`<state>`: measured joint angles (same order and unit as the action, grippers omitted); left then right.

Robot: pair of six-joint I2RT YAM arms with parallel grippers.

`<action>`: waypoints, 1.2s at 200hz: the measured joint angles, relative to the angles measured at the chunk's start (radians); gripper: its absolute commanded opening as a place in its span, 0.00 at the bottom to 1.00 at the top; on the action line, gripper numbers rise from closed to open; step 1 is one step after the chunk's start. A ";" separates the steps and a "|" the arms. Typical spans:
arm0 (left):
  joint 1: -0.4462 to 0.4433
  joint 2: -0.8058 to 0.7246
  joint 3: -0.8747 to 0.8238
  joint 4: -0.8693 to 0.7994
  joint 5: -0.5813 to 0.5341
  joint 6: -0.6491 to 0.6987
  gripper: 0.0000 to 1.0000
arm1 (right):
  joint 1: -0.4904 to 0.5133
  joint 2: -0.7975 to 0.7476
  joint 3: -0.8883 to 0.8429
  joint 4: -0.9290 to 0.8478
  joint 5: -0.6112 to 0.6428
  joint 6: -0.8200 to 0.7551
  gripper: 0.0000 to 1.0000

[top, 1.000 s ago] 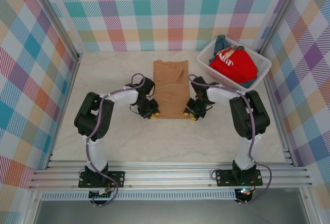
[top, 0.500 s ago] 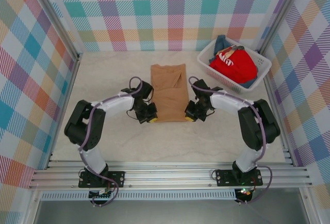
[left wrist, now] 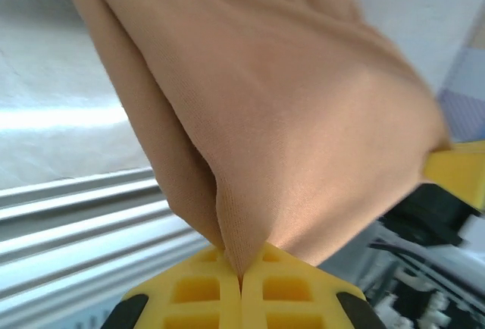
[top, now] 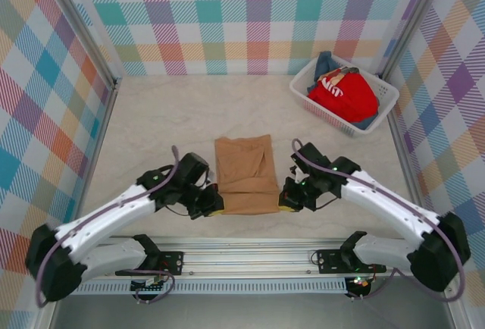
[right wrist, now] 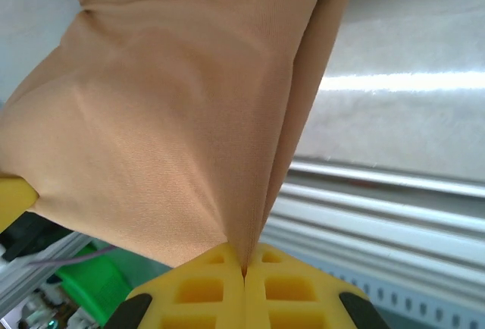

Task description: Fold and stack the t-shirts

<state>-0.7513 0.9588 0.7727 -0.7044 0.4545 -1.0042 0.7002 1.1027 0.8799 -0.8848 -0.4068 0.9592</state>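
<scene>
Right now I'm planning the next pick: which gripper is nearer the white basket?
Right. The right gripper, shut on the tan t-shirt's near right corner, is toward the arms and left of the white lattice basket; the left gripper, on the shirt's near left corner, is farther left.

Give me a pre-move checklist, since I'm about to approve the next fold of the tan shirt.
1. Grip of left hand on the tan t-shirt, near corner: ok, shut on cloth.
2. Grip of right hand on the other near corner: ok, shut on cloth.
3. Number of cloth layers each hand pinches: cannot tell.
4. Bare table beyond the shirt for the fold: ok.
5. The basket with red t-shirt and blue t-shirt apart from both arms: ok.
</scene>
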 measured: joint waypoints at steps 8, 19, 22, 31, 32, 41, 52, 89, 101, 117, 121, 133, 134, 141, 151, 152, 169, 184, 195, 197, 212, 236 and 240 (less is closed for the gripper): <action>0.000 -0.039 0.000 0.000 0.002 -0.028 0.00 | 0.000 -0.005 0.018 -0.019 -0.011 0.009 0.00; 0.000 -0.078 0.001 -0.001 0.000 -0.066 0.00 | 0.000 -0.006 0.048 -0.043 -0.020 0.022 0.00; 0.000 -0.085 0.002 -0.002 0.000 -0.075 0.00 | 0.000 -0.006 0.056 -0.050 -0.022 0.024 0.00; 0.000 -0.098 0.008 -0.003 -0.003 -0.101 0.00 | 0.000 -0.006 0.088 -0.069 -0.022 0.031 0.00; 0.000 -0.098 0.009 -0.003 -0.003 -0.105 0.00 | 0.000 -0.006 0.093 -0.073 -0.022 0.032 0.00; 0.000 -0.098 0.018 -0.004 -0.007 -0.131 0.00 | 0.000 -0.004 0.128 -0.094 -0.020 0.037 0.00; 0.000 -0.090 0.027 -0.003 -0.016 -0.161 0.00 | -0.006 0.006 0.173 -0.117 -0.019 0.050 0.00; 0.045 -0.001 0.075 -0.011 -0.029 -0.237 0.00 | -0.067 0.106 0.275 -0.143 -0.024 0.091 0.00; 0.086 0.043 0.095 -0.013 -0.029 -0.243 0.00 | -0.093 0.164 0.307 -0.142 -0.029 0.099 0.00; 0.146 0.103 0.119 -0.014 -0.025 -0.247 0.01 | -0.127 0.257 0.363 -0.136 -0.039 0.100 0.00; 0.163 0.121 0.123 -0.010 -0.024 -0.249 0.00 | -0.137 0.286 0.378 -0.133 -0.041 0.100 0.00; 0.202 0.171 0.134 0.005 -0.012 -0.249 0.00 | -0.158 0.352 0.415 -0.125 -0.043 0.099 0.00; 0.205 0.176 0.135 0.005 -0.011 -0.249 0.01 | -0.160 0.358 0.418 -0.124 -0.043 0.099 0.00; 0.229 0.216 0.144 0.007 0.000 -0.244 0.01 | -0.174 0.402 0.441 -0.121 -0.048 0.099 0.00; 0.261 0.275 0.164 0.009 0.017 -0.234 0.01 | -0.192 0.462 0.475 -0.113 -0.056 0.098 0.00; 0.264 0.280 0.166 0.010 0.017 -0.233 0.01 | -0.195 0.473 0.481 -0.110 -0.056 0.098 0.00; 0.325 0.399 0.216 0.029 0.035 -0.198 0.01 | -0.223 0.581 0.547 -0.097 -0.063 0.092 0.00; 0.370 0.507 0.285 0.033 0.043 -0.162 0.02 | -0.243 0.679 0.623 -0.090 -0.060 0.080 0.00; 0.396 0.598 0.356 0.032 0.048 -0.129 0.08 | -0.256 0.742 0.674 -0.083 -0.051 0.075 0.00; 0.400 0.615 0.368 0.030 0.049 -0.121 0.10 | -0.258 0.757 0.685 -0.083 -0.050 0.072 0.00; 0.429 0.756 0.487 0.030 0.062 -0.069 0.29 | -0.275 0.842 0.754 -0.079 -0.029 0.061 0.18; 0.459 0.915 0.629 0.027 0.049 0.034 0.42 | -0.295 0.967 0.837 -0.064 0.032 0.014 0.42; 0.463 0.927 0.644 0.025 0.042 0.056 0.43 | -0.296 0.976 0.840 -0.057 0.050 0.006 0.45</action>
<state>-0.2882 1.8858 1.4162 -0.6792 0.4969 -0.9485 0.4038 2.0789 1.7203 -0.9417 -0.3569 0.9653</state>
